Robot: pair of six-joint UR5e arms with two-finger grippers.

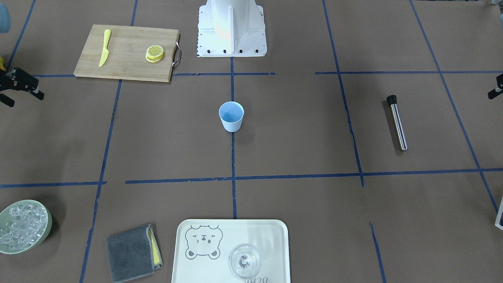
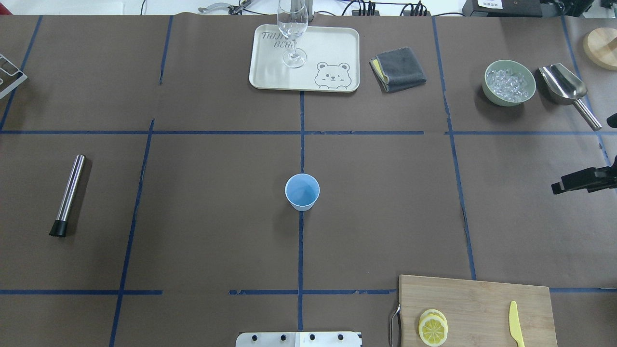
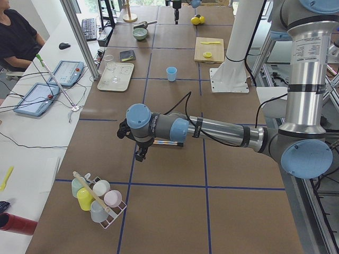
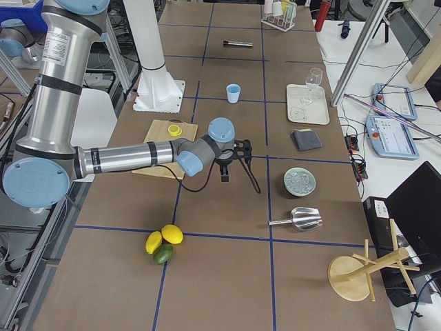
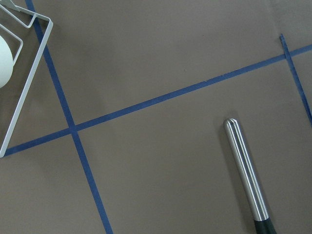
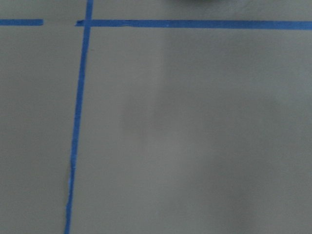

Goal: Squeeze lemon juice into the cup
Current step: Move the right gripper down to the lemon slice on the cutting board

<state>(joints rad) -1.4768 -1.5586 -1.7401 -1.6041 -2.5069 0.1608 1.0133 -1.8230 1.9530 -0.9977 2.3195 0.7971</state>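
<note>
Jaws apart and empty, the right gripper (image 1: 24,99) should pinch the top lemon (image 1: 155,51) edgewise at the handle edge of the cutting board (image 1: 125,47)

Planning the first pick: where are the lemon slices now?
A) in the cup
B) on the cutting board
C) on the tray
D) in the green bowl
B: the lemon slices lie stacked on the cutting board, near its handle; the cup stands apart, mid-table.
</note>
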